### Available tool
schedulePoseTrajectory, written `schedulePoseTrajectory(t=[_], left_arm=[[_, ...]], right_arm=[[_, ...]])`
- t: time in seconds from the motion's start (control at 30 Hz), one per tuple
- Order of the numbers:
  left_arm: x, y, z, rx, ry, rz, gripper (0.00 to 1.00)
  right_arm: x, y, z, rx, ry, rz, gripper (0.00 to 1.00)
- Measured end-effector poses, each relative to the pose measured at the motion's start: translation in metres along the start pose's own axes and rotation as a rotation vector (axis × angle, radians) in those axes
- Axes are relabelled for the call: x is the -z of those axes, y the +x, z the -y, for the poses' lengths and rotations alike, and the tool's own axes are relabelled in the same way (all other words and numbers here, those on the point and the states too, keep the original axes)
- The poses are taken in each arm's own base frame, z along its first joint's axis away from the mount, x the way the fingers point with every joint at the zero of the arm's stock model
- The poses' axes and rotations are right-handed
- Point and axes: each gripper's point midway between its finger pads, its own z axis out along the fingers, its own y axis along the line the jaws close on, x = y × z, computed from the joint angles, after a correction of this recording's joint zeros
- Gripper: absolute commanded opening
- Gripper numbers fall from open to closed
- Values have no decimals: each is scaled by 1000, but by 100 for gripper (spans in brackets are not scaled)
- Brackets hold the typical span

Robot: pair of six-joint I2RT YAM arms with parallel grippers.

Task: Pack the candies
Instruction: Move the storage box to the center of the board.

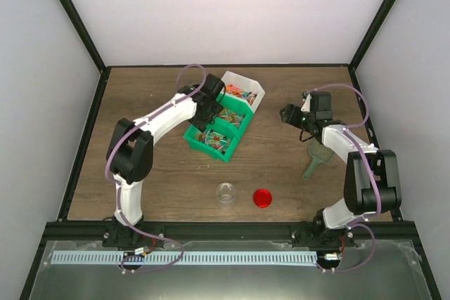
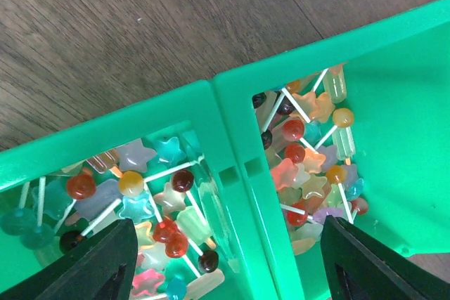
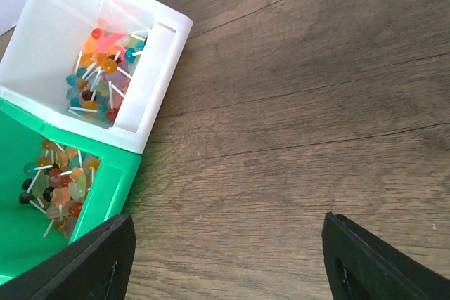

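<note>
Two green bins [image 1: 211, 147], one white bin [image 1: 254, 90], one jar [image 1: 226, 192], one lid [image 1: 262, 197], many candies [image 2: 293, 129].

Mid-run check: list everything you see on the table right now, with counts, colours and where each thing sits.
candies: many, multicoloured on white sticks, heaped in all three bins
green bins: two, green, side by side, left of the table's centre
white bin: one, white, at the far end of the row, against a green bin
jar: one, clear, open-topped, near edge, about centre
lid: one, red, round, flat on the wood just right of the jar, apart from it
tool: one, grey-green, lying beside the right arm; kind unclear
table: one, brown wood
left gripper: open, over the green bins, holding nothing
right gripper: open, above bare wood right of the bins, holding nothing
</note>
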Motion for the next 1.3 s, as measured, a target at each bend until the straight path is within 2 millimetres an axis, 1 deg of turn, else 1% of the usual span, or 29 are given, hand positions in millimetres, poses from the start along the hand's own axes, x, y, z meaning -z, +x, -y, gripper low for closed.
schedulePoseTrajectory(t=[0.17,0.23,0.4,0.47,0.6,0.67,0.77,0.93,1.17,1.23,1.3], left_arm=[[-8,3,3,18,-2,-15,67],[-15,5,5,17,-9,-24,64],[-37,12,2,8,-49,-47,51],[-45,13,4,-6,-54,-48,46],[-47,11,8,-39,-56,-55,35],[-48,4,9,-61,-67,-53,31],[-51,-9,11,-129,-65,-45,30],[-54,-22,11,-239,-60,-52,29],[-59,-41,18,-377,-54,-48,30],[-62,-47,22,-402,-46,-50,35],[-65,-51,26,-418,-35,-49,44]], right_arm=[[0,0,0,-1,1,-2,75],[-2,2,1,-2,3,-6,75],[-3,3,2,-3,5,-10,75],[-3,3,2,-2,5,-10,75],[-3,3,3,0,8,-9,75],[-3,3,3,0,8,-10,75],[-5,4,4,-1,10,-14,75],[-9,6,7,-6,16,-29,75],[-9,-2,6,-25,35,-20,73],[-7,-4,9,-55,49,-19,72],[-6,-4,16,-95,67,-20,72]])
